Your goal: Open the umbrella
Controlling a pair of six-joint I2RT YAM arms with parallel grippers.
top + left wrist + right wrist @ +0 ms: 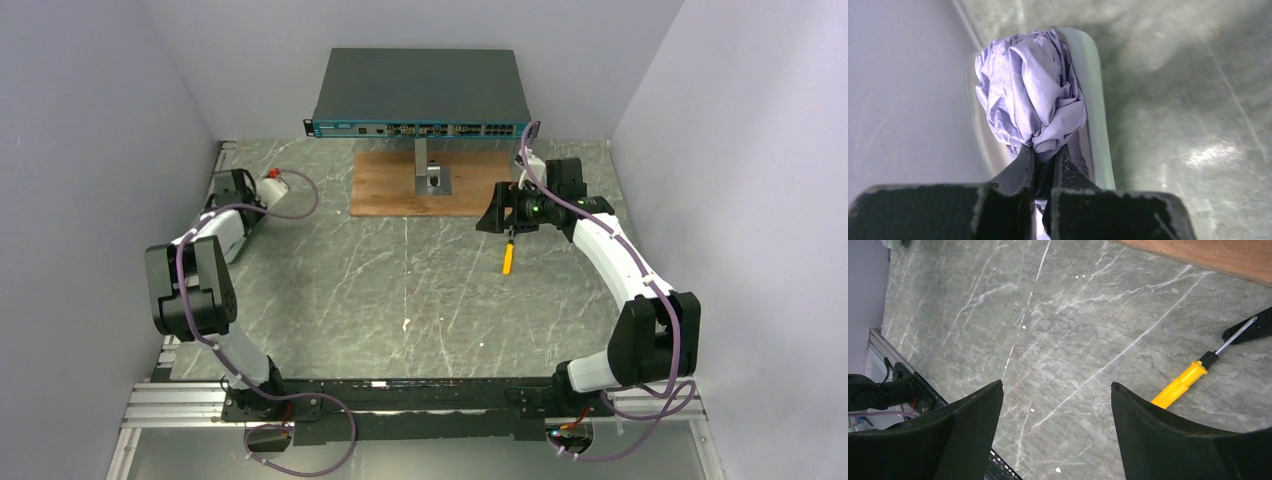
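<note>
Left tool [1045, 151] grips the bunched umbrella [1030, 95], rack unit [420, 95] lettering illegibly small.

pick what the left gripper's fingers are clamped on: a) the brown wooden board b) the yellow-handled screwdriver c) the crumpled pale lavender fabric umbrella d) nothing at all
c: in the left wrist view the left gripper is pinched shut on a bunch of the crumpled pale lavender fabric umbrella; the yellow-handled screwdriver lies free near the open right gripper.
</note>
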